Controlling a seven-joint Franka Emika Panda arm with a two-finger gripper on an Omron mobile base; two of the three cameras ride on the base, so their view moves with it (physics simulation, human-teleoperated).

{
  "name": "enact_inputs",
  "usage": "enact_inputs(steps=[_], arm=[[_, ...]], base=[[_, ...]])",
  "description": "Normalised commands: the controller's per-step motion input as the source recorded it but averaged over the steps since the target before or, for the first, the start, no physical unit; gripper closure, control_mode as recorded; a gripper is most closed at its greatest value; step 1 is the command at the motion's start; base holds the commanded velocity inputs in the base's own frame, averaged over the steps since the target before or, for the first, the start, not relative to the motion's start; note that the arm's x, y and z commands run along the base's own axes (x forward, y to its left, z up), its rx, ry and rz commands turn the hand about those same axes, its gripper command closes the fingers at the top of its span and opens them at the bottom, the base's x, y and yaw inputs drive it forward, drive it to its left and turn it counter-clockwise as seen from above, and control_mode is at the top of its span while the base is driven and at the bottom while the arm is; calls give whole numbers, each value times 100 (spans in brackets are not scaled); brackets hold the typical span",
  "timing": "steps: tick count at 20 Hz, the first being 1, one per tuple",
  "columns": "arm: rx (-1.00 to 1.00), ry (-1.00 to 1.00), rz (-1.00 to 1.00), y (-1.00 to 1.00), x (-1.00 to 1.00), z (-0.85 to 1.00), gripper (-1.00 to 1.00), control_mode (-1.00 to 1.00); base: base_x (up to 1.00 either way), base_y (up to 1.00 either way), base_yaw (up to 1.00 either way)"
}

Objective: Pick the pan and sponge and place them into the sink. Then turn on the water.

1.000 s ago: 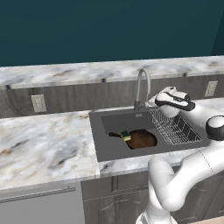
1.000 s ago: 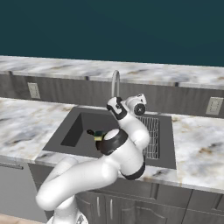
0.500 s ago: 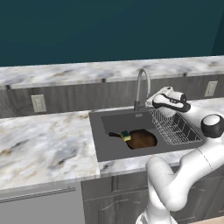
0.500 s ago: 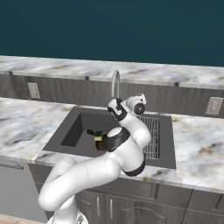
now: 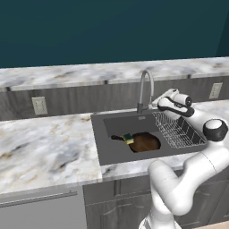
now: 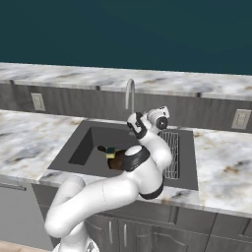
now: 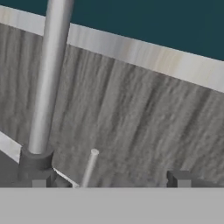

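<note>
Dark-brown iron is seen low in the sink [image 5: 103,147]: the pan [image 5: 145,142] is lying on the basin floor, and the sponge [image 5: 129,138] is resting at its handle end, touching it. Both items are judged as placed, so that part of the task is counted done. No water is seen falling from the faucet [image 5: 146,89], so the turning-on is left to do. The gripper [image 5: 160,103] is held just beside the faucet base, jaws spread wide, nothing gripped. A thin lever [image 7: 89,168] is seen near the faucet base in the hand view.
</note>
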Motion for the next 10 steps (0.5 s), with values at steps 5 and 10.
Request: enact_inputs(steps=[5, 10], arm=[[0, 0, 0, -32, 34, -2, -100, -100], [0, 0, 0, -12, 18, 0, -100, -100]], base=[[0, 0, 0], [0, 0, 0]])
